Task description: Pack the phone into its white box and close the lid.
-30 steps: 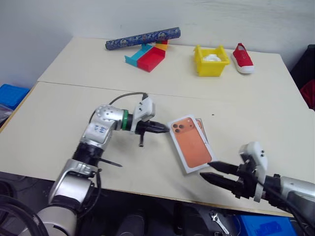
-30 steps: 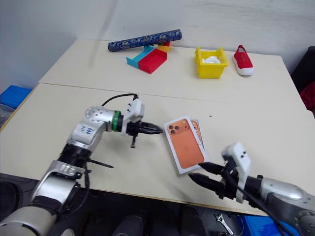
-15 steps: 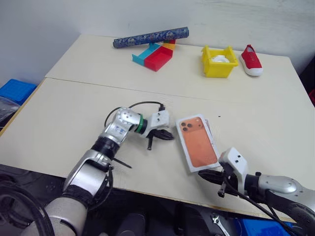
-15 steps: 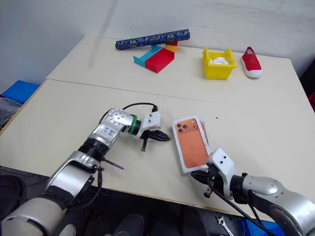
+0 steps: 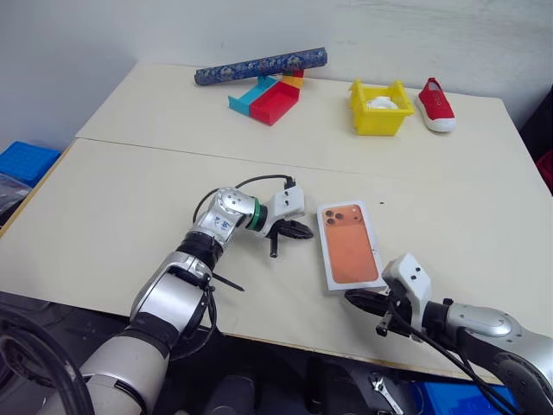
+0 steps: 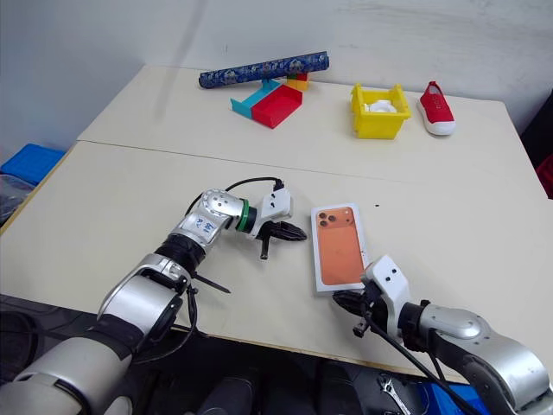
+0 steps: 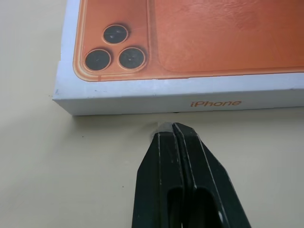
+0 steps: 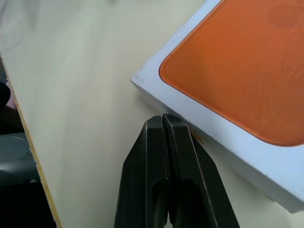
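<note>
White box [image 5: 350, 245] sits closed on table [image 5: 130, 199], lid on, between my grippers. Left gripper [image 7: 175, 127] clenched empty at its side wall; right gripper [image 8: 163, 118] clenched empty at near corner. Judged stiff, light, slippery card; push walls low, don't pinch.

- Left arm [image 5: 186, 277]: silver-grey metal links with rounded joint housings; a green ring sits behind the white wrist module, and small blue markings show on the housing behind that ring.
- Left arm cabling: one black cable arcs above the wrist into the white module; a black cable tie juts from the forearm link.
- Left gripper [image 7: 172, 127]: two black tapered fingers with bevelled faces, tips meeting flush.
- Right arm [image 5: 488, 324]: silver-grey rounded link; a white angular wrist module sits behind the jaws, with thin black cables trailing back from it.
- Right gripper [image 8: 162, 118]: two matt black wedge-shaped fingers, inner faces pressed together.
</note>
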